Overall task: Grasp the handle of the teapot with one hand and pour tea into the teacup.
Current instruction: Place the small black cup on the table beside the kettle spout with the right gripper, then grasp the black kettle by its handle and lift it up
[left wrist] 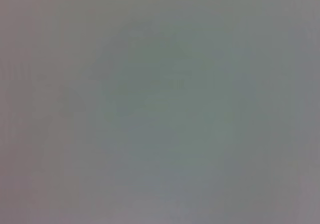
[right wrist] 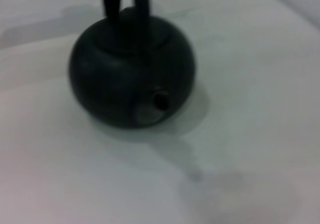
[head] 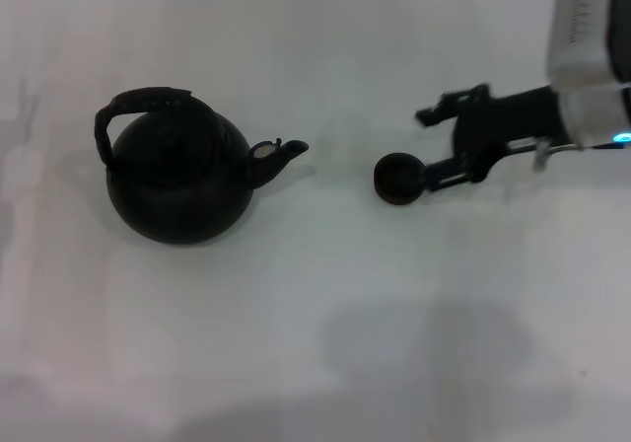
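**Right gripper spread beside the teacup; teapot untouched**

Nearest the robot, the white table [head: 325, 343] carries only soft shadows. Further out, one small round dark brown-black handleless teacup [head: 399, 179] stands right of centre. The right gripper [head: 441, 146], black, on a white forearm reaching in from the right edge, is at the cup: its two fingers are spread wide, the lower one touching or just beside the cup's right side, the upper one apart from it, further out over the table. The jaws are not closed on anything.

On the left, well apart from the cup, sits one large round matte-black teapot [head: 177, 181], upright, its short black-tipped spout [head: 274, 154] pointing toward the cup. One arched black ridged handle [head: 138, 102] spans its top, free of any gripper. The right wrist view shows the same teapot [right wrist: 131, 71] spout-on.

The left gripper appears nowhere; the left wrist view gives only a blank grey field.
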`<state>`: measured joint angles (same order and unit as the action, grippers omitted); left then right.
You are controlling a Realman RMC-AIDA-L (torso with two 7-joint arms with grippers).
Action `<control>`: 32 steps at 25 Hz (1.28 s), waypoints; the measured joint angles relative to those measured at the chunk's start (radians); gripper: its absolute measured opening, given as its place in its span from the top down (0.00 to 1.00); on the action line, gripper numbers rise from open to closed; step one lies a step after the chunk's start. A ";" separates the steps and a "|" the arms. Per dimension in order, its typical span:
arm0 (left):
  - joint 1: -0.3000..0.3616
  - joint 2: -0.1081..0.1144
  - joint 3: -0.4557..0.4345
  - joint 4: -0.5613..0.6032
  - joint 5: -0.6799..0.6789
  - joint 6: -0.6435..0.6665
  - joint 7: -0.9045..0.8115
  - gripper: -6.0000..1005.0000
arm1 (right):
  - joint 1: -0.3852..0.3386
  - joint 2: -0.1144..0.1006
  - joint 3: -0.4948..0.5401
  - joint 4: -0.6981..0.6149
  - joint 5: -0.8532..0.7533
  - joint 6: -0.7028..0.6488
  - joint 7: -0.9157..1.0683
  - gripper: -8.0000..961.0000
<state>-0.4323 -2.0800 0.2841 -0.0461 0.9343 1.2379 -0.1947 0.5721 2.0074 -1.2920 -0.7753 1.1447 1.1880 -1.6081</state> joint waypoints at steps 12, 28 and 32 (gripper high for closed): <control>0.101 0.004 0.000 0.000 0.328 0.169 -0.088 0.18 | -0.119 -0.001 0.329 -0.052 0.004 -0.076 -0.138 0.11; 0.260 0.003 0.001 -0.033 0.458 0.460 -0.130 0.19 | -0.125 -0.004 0.448 -0.017 0.006 -0.211 -0.187 0.12; 0.240 0.003 0.001 -0.033 0.510 0.450 -0.143 0.19 | -0.117 -0.002 0.441 -0.013 0.006 -0.216 -0.182 0.12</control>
<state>-0.1926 -2.0771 0.2854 -0.0792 1.4438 1.6880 -0.3375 0.4550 2.0057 -0.8507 -0.7882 1.1505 0.9724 -1.7903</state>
